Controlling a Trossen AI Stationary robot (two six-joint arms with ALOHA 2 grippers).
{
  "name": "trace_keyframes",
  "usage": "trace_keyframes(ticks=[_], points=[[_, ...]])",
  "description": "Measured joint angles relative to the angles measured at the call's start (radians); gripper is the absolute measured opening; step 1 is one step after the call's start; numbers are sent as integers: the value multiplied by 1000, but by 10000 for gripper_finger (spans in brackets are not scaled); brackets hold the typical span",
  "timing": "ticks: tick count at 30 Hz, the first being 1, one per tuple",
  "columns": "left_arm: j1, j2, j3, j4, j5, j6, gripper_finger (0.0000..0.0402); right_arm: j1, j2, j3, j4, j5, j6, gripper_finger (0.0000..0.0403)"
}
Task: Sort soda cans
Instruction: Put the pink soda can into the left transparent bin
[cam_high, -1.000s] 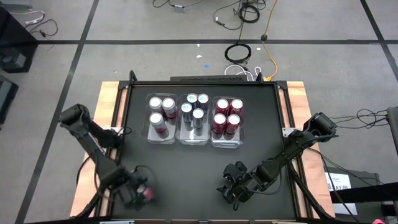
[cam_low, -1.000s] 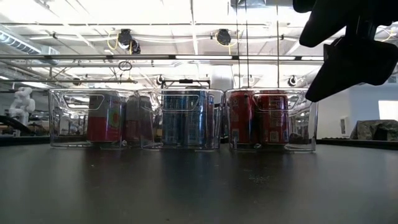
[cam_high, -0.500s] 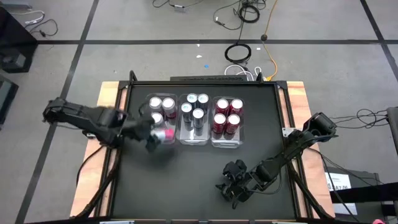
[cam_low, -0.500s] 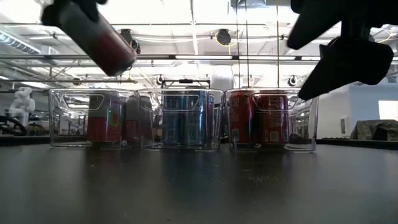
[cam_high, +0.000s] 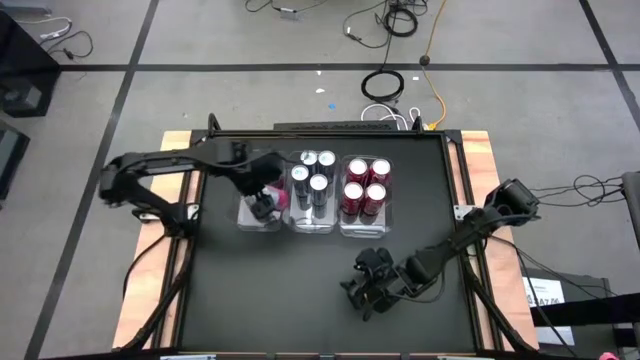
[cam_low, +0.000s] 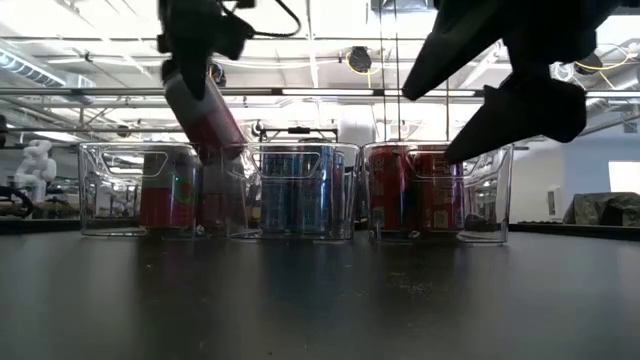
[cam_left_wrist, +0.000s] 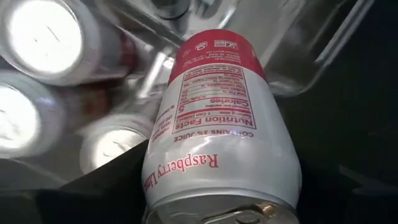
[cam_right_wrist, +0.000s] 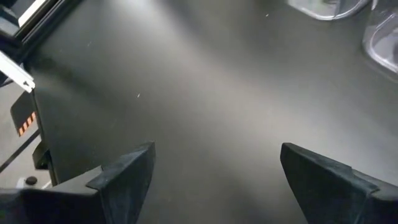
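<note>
My left gripper (cam_high: 262, 203) is shut on a white and pinkish-red soda can (cam_left_wrist: 217, 130) over the near right part of the left clear bin (cam_high: 243, 222). That bin holds three cans with silver tops (cam_left_wrist: 43, 37). The middle bin (cam_high: 312, 226) holds silver-blue cans (cam_low: 300, 190), and the right bin (cam_high: 365, 232) holds red cans (cam_low: 415, 190). All three bins stand in a row on the black table. My right gripper (cam_high: 360, 290) hangs open above the table's near right part, away from the bins. My left gripper pinches the can between its two fingers (cam_left_wrist: 93, 186), on the can's side near its tab end (cam_left_wrist: 205, 208). The fingers come from above, slanting down. The can is lifted clear and tilted, its bottom end (cam_low: 225, 150) lowest, at about the bin's rim height.
The black table top (cam_right_wrist: 205, 93) in front of the bins is bare in these views. Wooden side boards (cam_high: 175, 170) flank the table. Cables lie on the floor beyond the far edge. The right arm reaches in from the table's right edge.
My left gripper has carried the can from the table's near left corner up and toward the far edge, then right, to the left bin. The can was lifted high and tilted, and now it hangs lower at the bin's rim. My right gripper has shifted slightly left.
</note>
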Motion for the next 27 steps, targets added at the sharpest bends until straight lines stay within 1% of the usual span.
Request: trace_keyframes(ticks=[4, 6, 9, 13, 27], points=[[11, 129, 134, -156, -99, 110, 306, -21, 0, 0, 0, -1, 0, 338], [12, 184, 192, -204, -146, 146, 306, -29, 0, 0, 0, -1, 0, 338], [12, 239, 250, -253, -171, 194, 306, -40, 0, 0, 0, -1, 0, 338], [10, 279, 254, -260, -171, 242, 306, -51, 0, 0, 0, -1, 0, 338], [10, 379, 243, -281, -189, 293, 306, -55, 0, 0, 1, -1, 0, 338]])
